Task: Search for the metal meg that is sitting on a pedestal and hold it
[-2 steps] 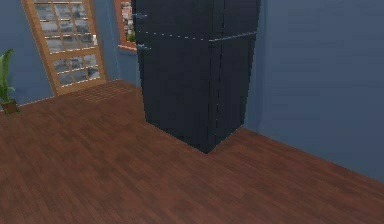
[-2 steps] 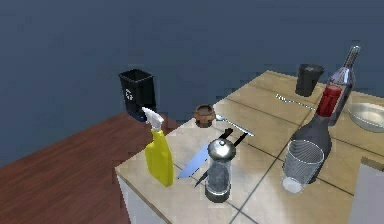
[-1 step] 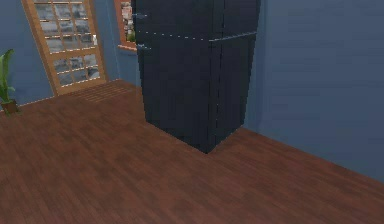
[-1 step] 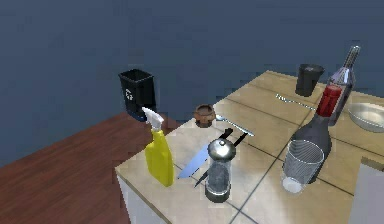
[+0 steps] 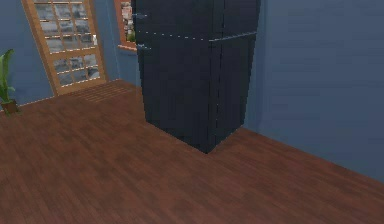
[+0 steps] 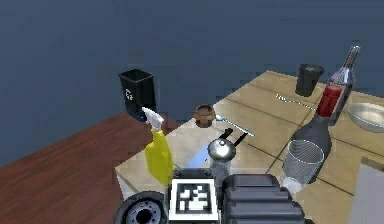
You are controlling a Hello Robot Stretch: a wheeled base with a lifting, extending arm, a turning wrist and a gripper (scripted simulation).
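Ahead of us lies a dark wood floor (image 5: pixel 110 165) between blue walls (image 5: pixel 320 70). A tall black fridge (image 5: pixel 195 75) stands near the corner. At the forward view's left there is a wood-framed glass door (image 5: pixel 68 42), with a potted plant (image 5: pixel 8 85) beside it.

To the arm side we see a pale tiled counter (image 6: pixel 262 108) and, beyond its corner, a black bin (image 6: pixel 135 92) on the floor. On the counter stand a yellow spray bottle (image 6: pixel 158 152), a small shaker with a metal top (image 6: pixel 222 150), a ribbed grey cup (image 6: pixel 305 160), a dark cup (image 6: pixel 309 78), a red-labelled bottle (image 6: pixel 338 85) and a bowl (image 6: pixel 368 117). We cannot tell whether either cup is the metal mug we seek.

At the bottom edge, left of a white marker square (image 6: pixel 195 198), sits the gripper (image 6: pixel 146 209). Its far end is not clear, so we cannot tell how its fingers stand or whether it holds anything.
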